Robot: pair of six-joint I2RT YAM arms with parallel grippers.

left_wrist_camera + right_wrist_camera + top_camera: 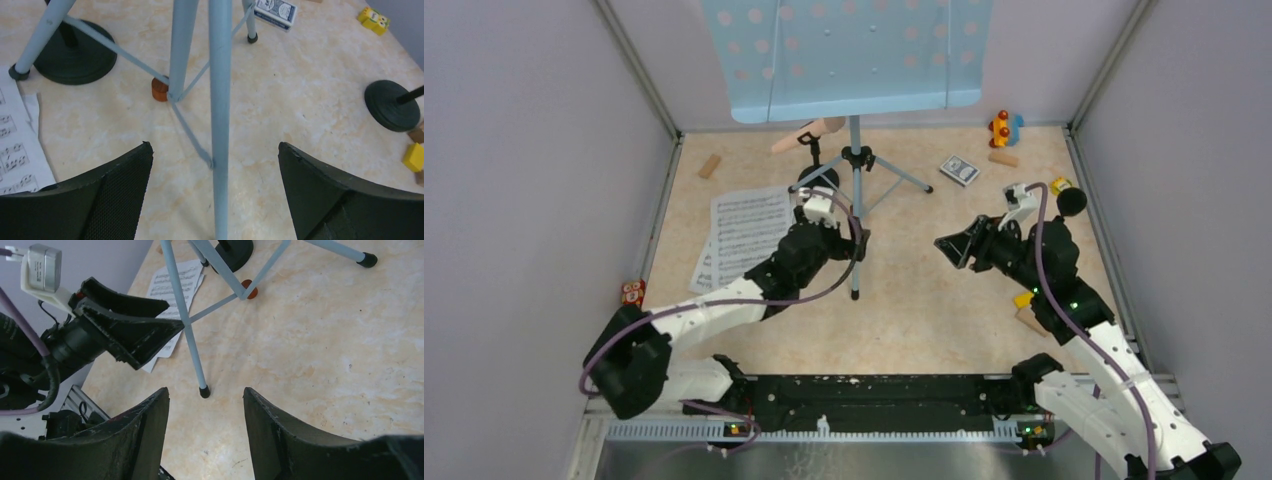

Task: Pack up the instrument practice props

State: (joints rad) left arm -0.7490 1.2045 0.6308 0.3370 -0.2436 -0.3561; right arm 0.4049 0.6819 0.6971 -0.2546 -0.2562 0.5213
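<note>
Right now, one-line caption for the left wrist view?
Left gripper open, a music stand leg centred in its gap; sheet music at left.

Robot lab cell: grey walls point(524, 150) enclose tabletop point(924, 300).

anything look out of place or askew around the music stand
The white sheet-music pages lie loose and fanned askew beside the light blue tripod legs, and a small orange block sits beneath the tripod's braces. Nothing looks spilled or broken.
</note>
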